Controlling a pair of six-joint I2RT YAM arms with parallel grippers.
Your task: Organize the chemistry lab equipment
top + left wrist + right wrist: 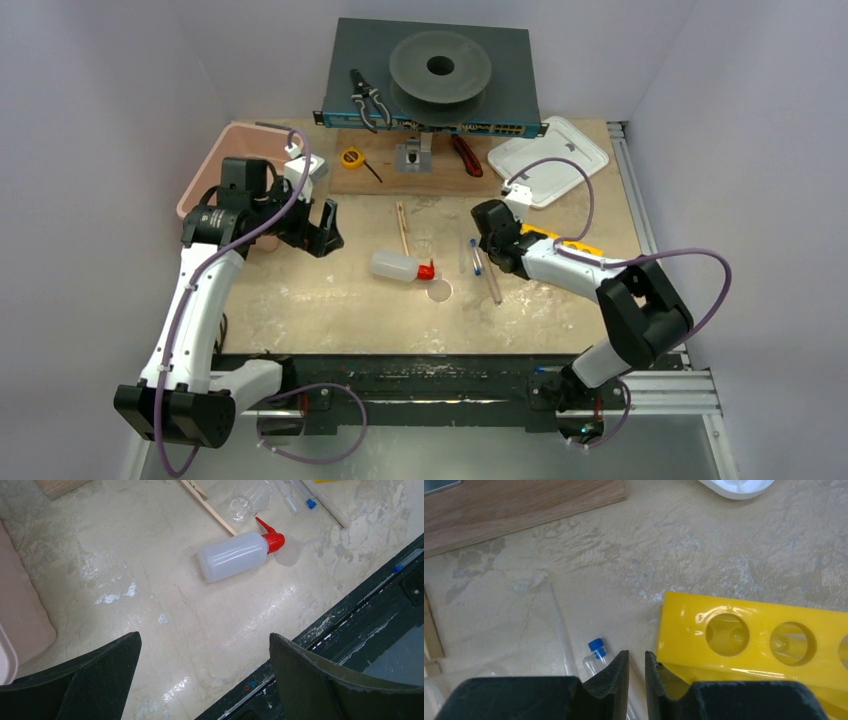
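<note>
Early stage of sorting, seen from above the counter [330,310]. The squeeze bottle [398,265] lies on its side at centre, red cap toward the small round dish [439,291], which sits just beside the cap. A wooden stick [402,228] lies behind the bottle, and a blue-capped tube [594,657] lies flat near the yellow rack [749,640]. No tube stands out of the rack holes in view, and the pink bin [205,165] at far left shows none of these items, so nothing looks stowed and every piece is left to place. The left tool [204,645] hangs wide open and empty, short of the bottle. The right tool [637,655] is narrowed to a slit between tube and rack. It does not pinch the tube.
</note>
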